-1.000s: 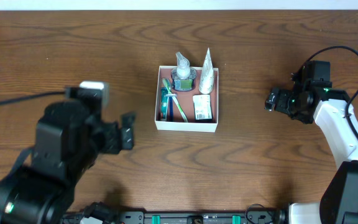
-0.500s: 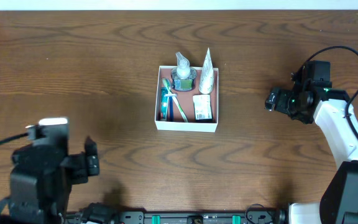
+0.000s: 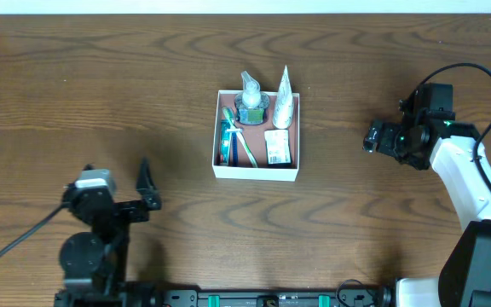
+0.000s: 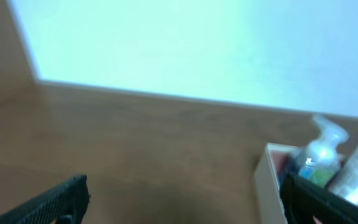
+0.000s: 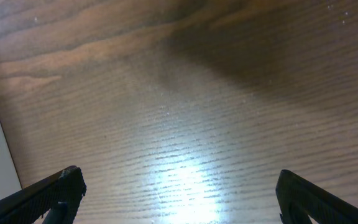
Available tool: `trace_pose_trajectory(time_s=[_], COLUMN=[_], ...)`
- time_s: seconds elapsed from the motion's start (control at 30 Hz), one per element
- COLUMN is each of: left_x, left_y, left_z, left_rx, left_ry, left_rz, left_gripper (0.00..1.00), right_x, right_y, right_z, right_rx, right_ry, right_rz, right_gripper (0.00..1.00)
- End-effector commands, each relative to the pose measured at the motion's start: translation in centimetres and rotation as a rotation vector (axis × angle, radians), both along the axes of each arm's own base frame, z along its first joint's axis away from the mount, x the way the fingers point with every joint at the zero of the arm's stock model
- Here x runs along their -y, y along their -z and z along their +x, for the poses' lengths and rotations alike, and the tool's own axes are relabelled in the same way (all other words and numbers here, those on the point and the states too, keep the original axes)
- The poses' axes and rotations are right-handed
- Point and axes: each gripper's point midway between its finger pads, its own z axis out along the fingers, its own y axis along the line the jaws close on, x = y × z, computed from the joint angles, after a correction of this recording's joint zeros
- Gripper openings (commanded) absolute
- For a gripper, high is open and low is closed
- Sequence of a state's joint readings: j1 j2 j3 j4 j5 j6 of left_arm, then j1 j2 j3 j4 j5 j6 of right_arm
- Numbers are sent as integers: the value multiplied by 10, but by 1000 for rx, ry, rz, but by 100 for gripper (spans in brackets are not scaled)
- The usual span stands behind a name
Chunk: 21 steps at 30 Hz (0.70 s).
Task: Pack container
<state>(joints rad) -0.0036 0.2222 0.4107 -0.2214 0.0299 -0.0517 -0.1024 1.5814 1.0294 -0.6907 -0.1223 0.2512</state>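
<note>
**Desk:** Where does the container [image 3: 257,173] sit in this shot?

**Photographer:** Mid-table, on the dark wood table [image 3: 101,68]. It is ahead of the left gripper [image 4: 184,182] and off to its right, well apart from it. In the left wrist view, one white corner of the box shows just beyond the right-hand finger. Seen from overhead, the right gripper [image 3: 372,136] points its fingertips toward the box from the other side, also well apart.

**Desk:** And the grippers themselves?

**Photographer:** Both are released, jaws spread wide, with nothing between the fingers. Under the right one there is only bare wood grain and a patch of glare.

**Desk:** What is in the box?

**Photographer:** A clear pump bottle [image 3: 251,95] and a white tube [image 3: 284,101] lie at the end farthest from the left gripper. Toothbrushes [image 3: 233,141] lie along the side nearest it. A small white packet [image 3: 279,147] lies in the corner toward the right gripper. The left wrist picture is blurred, so only the pump bottle and the tube can be made out there.
</note>
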Motion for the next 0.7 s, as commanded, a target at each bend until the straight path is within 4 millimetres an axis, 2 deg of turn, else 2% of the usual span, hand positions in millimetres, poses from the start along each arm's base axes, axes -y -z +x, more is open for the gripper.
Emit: trace_pose_trajectory(time_s=[0.0,0.27,0.67], left_x=[21,22,26], left_y=[21,43,46], left_z=[7,9,5], left_rx=[61,149,161], left_ry=[129,133,159], left_rz=[-10,-11,-11], left_gripper=[98,98,98], right_x=[1,1,1], right_y=[2,2,2], right_z=[-1,-1,-1], right_rx=[-7,-7,-7], right_ry=[-9,-9,-10], right_rz=[-6,-6,-6], right_gripper=[99,99,99])
